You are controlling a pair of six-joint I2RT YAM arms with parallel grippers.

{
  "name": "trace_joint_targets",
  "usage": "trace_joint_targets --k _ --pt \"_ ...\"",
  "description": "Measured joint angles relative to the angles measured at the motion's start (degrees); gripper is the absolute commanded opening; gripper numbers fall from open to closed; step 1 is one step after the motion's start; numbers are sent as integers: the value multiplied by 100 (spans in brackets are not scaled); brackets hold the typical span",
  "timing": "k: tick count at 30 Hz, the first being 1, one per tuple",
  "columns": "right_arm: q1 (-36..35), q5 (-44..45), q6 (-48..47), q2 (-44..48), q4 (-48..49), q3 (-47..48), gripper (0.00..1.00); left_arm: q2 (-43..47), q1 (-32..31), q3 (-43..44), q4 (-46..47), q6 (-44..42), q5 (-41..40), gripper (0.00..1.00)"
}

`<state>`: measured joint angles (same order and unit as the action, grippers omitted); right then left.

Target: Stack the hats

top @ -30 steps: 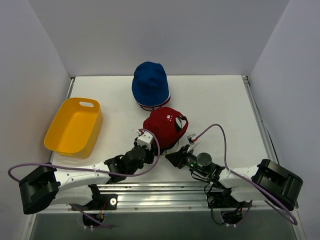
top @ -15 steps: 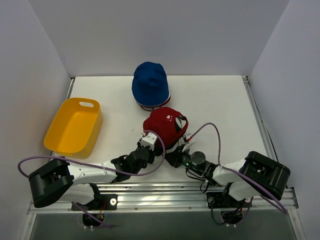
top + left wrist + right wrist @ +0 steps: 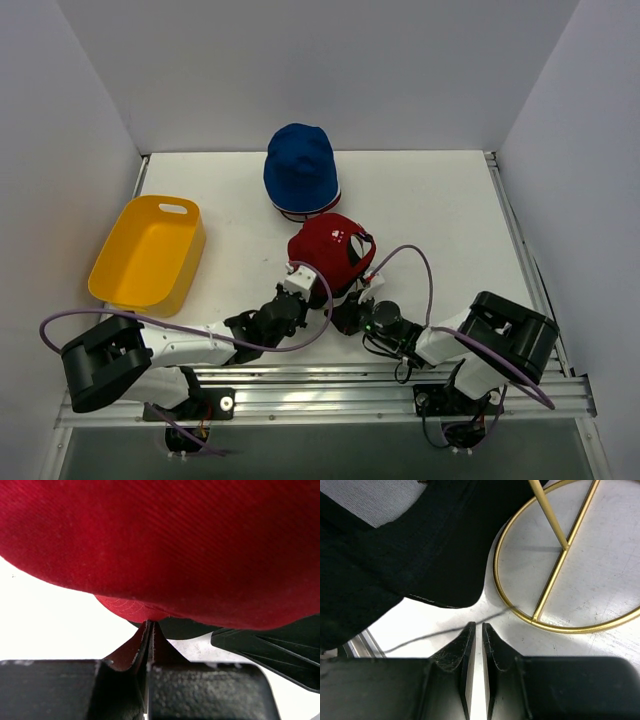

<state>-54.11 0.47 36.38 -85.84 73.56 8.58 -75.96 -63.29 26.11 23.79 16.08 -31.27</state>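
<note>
From above, we see the red baseball cap (image 3: 328, 252) sitting domed on a gold wire stand on the white table (image 3: 440, 210). The blue hat (image 3: 300, 165) lies just behind it, over a white and dark red band (image 3: 305, 213) that we take for hats already stacked, and the yellow tub (image 3: 145, 255) stands well to the cap's left. The left gripper (image 3: 310, 296) and right gripper (image 3: 347, 312) flank the cap's near edge, we judge to lift the floppy cloth evenly. In the left wrist view, the fingers (image 3: 190, 690) are pressed together on the cap's thin twill rim. In the right wrist view, the fingers (image 3: 500, 655) leave a mere slit and hold nothing, under dark cloth (image 3: 420, 555) beside a thin gold wire ring (image 3: 564, 550).
</note>
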Motion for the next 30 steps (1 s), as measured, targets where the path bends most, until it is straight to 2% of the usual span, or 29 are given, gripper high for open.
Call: trace_joint_targets --k 11,18,20,24,26,29,30 --pt "0 -2 111 -258 42 2 7 269 -17 -33 -111 92 11 2" --pt "-44 7 221 -225 76 -199 6 1770 -35 326 -1569 570 -35 4" --pt "-66 35 229 -120 70 -271 6 2157 -13 662 -2100 673 -59 8" --pt "-107 98 170 262 74 -280 7 2570 70 1091 -2546 719 120 22" --pt "-144 114 120 455 79 -273 8 2549 101 1200 -2610 640 382 37" --pt "-184 173 35 761 79 -243 8 2184 61 1331 -2739 439 826 50" --pt "-192 186 -2 868 79 -236 8 2044 37 1373 -2789 407 901 51"
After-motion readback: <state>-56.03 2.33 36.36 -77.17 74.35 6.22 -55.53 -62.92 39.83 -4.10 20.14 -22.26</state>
